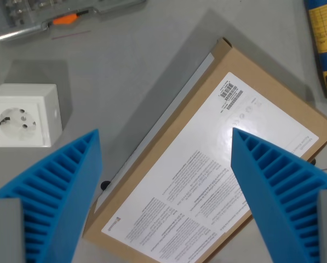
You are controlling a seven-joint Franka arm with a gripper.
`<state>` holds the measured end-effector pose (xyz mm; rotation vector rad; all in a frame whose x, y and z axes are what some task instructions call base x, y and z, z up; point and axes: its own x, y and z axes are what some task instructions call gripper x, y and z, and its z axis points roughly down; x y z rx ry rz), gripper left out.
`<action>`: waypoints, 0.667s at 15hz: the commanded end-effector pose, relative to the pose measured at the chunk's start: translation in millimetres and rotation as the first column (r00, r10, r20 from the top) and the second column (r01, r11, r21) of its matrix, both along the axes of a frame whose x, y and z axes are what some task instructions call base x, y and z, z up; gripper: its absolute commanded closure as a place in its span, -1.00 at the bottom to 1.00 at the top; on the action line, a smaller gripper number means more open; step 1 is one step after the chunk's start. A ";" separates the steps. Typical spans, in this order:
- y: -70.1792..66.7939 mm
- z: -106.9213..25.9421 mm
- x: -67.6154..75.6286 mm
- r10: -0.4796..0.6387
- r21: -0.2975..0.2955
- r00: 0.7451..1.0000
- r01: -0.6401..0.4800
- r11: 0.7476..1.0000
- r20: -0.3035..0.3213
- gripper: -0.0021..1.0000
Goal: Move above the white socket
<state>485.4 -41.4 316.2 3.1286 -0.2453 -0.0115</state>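
Socket (24,115), white, sits on the grey table (147,66) at the wrist view's left, apart from the box (207,181). Pincer (164,143) spread wide, holding nothing, its blue fingers (59,192) over the box; label print and barcode too small to read.

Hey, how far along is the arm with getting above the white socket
Not there yet. The gripper is open and empty, hanging over the cardboard box, so nothing counts as done. The white socket sits on the table at the wrist view's left, outside the left finger. What's left: shift toward the wrist view's left and slightly up until the socket lies centred between the fingers.
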 end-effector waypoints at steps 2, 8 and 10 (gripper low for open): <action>0.0 1.8 -0.1 0.000 0.000 1.000 0.000 1.000 0.004 -1.00; 1.4 0.5 -0.3 0.053 0.002 0.999 -0.053 0.999 0.006 -1.00; 2.6 -0.7 -0.5 0.087 0.003 0.996 -0.087 0.996 0.008 -1.00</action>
